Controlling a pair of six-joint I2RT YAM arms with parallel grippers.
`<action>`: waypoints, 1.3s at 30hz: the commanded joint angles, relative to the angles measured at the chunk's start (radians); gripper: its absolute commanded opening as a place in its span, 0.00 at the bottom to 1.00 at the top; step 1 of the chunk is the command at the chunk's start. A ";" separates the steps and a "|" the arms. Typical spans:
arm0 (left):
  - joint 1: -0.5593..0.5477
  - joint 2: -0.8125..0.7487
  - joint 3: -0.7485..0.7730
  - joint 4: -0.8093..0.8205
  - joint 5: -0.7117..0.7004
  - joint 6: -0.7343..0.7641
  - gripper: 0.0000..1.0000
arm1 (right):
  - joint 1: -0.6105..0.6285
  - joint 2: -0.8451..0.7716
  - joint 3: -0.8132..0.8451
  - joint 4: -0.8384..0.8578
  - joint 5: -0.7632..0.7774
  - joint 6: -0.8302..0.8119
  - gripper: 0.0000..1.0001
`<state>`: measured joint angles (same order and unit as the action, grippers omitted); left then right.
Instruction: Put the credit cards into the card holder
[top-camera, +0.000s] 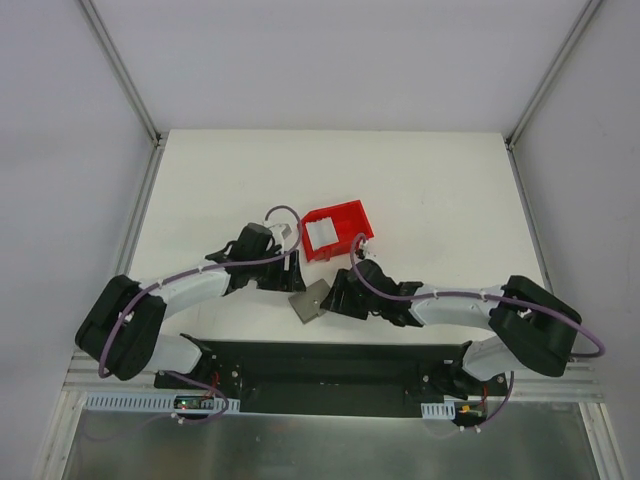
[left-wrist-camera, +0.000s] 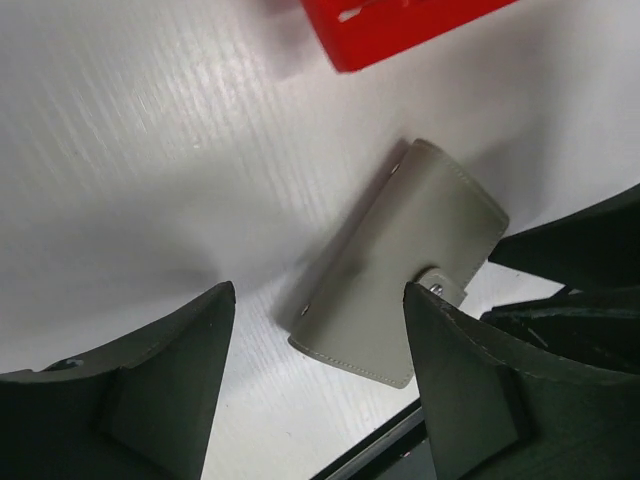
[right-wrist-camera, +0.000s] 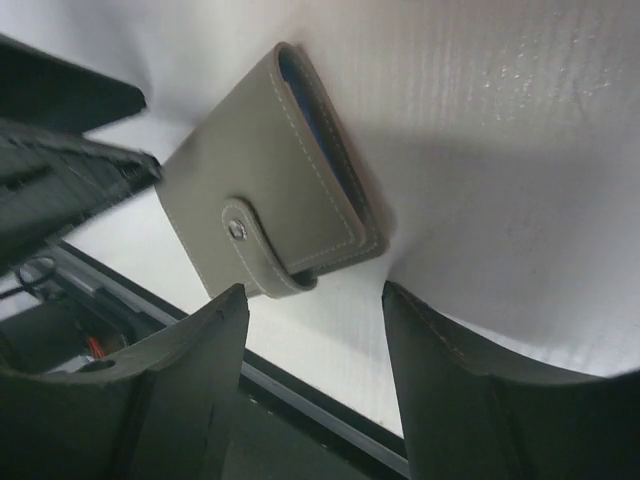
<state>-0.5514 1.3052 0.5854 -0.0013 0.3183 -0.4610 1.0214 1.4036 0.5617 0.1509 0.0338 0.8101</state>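
Left claw (left-wrist-camera: 318, 305) spread, pinching nothing | right claw (right-wrist-camera: 315, 295) spread wide too, empty | wallet (top-camera: 310, 300) lies shut, snap (right-wrist-camera: 236, 230) fastened, flat on the table (top-camera: 450, 200) right between my two claws, near the front edge | pale card (top-camera: 321, 232) sits in the red bin (top-camera: 345, 218), just behind the wallet

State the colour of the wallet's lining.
Blue lining, clearest in the right wrist view.

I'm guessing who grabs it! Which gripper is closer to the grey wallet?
Right, narrowly: the right gripper sits at the right edge of the wallet; the left gripper hangs just beyond its far edge.
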 joint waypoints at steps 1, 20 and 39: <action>0.014 0.055 -0.032 0.064 0.134 0.059 0.68 | 0.003 0.077 0.033 0.084 0.041 0.077 0.59; 0.016 0.029 -0.196 0.314 0.332 -0.071 0.22 | -0.089 0.216 -0.008 0.295 -0.140 0.032 0.53; 0.019 0.302 0.076 0.058 0.573 0.314 0.00 | -0.221 -0.009 0.119 0.013 -0.455 -0.675 0.47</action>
<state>-0.5301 1.5780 0.6422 0.1303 0.7963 -0.2756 0.8490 1.3529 0.5987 0.2470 -0.2878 0.2996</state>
